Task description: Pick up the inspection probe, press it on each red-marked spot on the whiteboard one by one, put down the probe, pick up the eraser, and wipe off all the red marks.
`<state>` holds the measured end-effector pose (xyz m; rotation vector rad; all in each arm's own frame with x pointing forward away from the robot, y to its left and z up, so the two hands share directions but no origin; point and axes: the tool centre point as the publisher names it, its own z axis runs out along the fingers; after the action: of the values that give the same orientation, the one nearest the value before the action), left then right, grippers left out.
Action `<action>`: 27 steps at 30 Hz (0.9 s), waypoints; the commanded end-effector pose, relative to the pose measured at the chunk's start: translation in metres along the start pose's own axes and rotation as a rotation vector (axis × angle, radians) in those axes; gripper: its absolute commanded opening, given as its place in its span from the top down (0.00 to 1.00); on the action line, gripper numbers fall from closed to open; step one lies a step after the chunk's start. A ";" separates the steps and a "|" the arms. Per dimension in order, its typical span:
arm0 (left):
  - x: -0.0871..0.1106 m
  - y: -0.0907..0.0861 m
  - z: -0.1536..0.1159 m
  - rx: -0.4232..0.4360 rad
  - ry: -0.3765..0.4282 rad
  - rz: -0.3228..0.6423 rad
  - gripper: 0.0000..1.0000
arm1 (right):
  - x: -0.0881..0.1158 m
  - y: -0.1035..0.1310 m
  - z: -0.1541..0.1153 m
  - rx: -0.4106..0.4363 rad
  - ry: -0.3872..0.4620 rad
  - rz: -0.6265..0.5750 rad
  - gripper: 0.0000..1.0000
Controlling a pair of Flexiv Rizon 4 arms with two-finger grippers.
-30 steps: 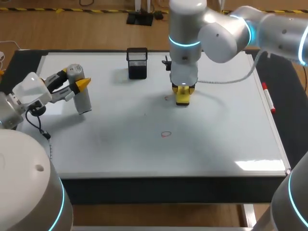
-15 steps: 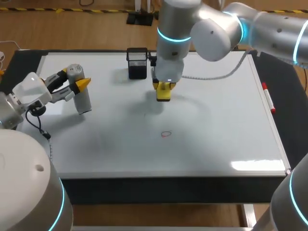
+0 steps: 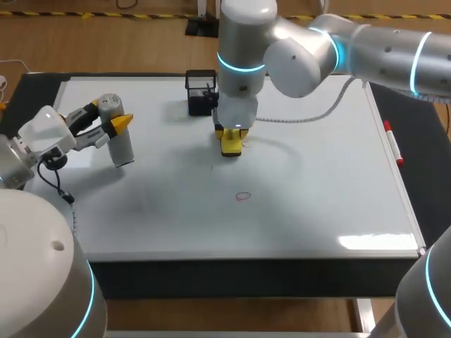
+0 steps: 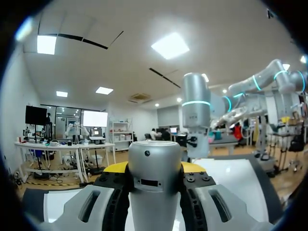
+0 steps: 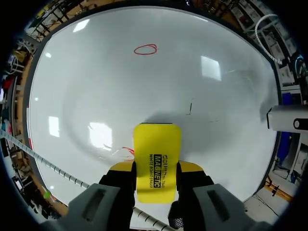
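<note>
My right gripper (image 3: 231, 139) is shut on the yellow eraser (image 3: 231, 144), which lies flat on the whiteboard (image 3: 317, 197) just in front of the black mesh holder. In the right wrist view the eraser (image 5: 157, 156) sits between the yellow fingertips (image 5: 122, 166), with a faint red smear (image 5: 126, 151) at its side. A small red oval mark (image 3: 243, 196) lies nearer the front; it shows ahead of the eraser as the red oval (image 5: 145, 49). At the board's left my left gripper (image 3: 106, 127) is shut on the grey cylindrical probe (image 3: 118, 141), seen close up as the probe (image 4: 155, 178).
A black mesh holder (image 3: 201, 91) stands at the back of the board, close behind the right wrist. A red marker (image 3: 392, 143) lies along the right edge. A small dark tick (image 3: 211, 167) is on the board left of the oval.
The right arm has slid the eraser leftward across the board, passing over the upper red mark. The left arm and probe have not moved.
</note>
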<state>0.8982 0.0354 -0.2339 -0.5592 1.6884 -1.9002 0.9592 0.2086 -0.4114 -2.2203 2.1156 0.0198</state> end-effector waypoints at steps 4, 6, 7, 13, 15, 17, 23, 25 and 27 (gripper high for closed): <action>0.000 -0.001 0.000 0.001 -0.003 0.001 1.00 | 0.005 0.000 0.005 -0.008 0.012 -0.005 1.00; 0.000 -0.001 0.000 0.001 -0.003 0.001 1.00 | 0.007 0.000 0.007 -0.011 0.013 -0.005 1.00; 0.000 -0.001 0.000 0.001 -0.003 0.001 1.00 | 0.008 0.000 0.008 -0.013 0.013 -0.006 1.00; 0.000 -0.001 0.000 0.001 -0.003 0.001 1.00 | 0.012 0.000 0.010 -0.018 0.019 -0.005 1.00; 0.000 -0.001 0.000 0.001 -0.003 0.001 1.00 | 0.015 0.000 0.009 -0.018 0.021 -0.002 1.00; 0.000 -0.001 0.000 0.001 -0.003 0.001 1.00 | 0.018 0.000 0.009 -0.017 0.023 0.003 1.00; 0.000 -0.001 0.000 0.001 -0.003 0.001 1.00 | 0.031 0.000 0.012 -0.022 0.037 0.025 1.00; 0.000 -0.001 0.000 0.001 -0.003 0.001 1.00 | 0.037 -0.001 0.014 -0.025 0.043 0.033 1.00; 0.000 -0.001 0.000 0.001 -0.003 0.001 1.00 | 0.041 -0.001 0.014 -0.025 0.049 0.041 1.00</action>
<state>0.8982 0.0354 -0.2339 -0.5592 1.6883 -1.9002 0.9628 0.1758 -0.4263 -2.2136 2.1981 -0.0023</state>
